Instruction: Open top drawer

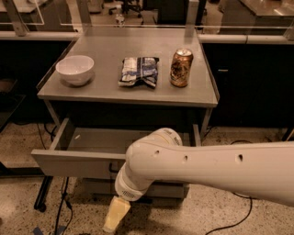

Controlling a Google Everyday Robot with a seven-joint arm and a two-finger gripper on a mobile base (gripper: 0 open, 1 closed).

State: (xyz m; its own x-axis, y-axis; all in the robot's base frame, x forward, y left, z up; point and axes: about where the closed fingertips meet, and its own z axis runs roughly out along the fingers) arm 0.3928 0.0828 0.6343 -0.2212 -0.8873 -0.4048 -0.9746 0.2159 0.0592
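Pulled well out from under the grey table point(202, 98): top drawer point(69, 161), its front partly behind the white arm point(206, 167). Low before that front, pointing at the floor: gripper point(115, 215), released or clenched impossible to tell. On the tabletop in a row: white bowl point(75, 69), crumpled snack bag point(139, 71), can point(181, 68)

A grey desk point(115, 94) stands on a speckled terrazzo floor point(18, 137) (black cables point(249, 206) trail across it). Dark cabinets point(250, 82) flank its right edge; glass panels point(138, 13) rise past its far edge. The light is dim and warm. The gripper point(115, 215) hangs below the front edge.
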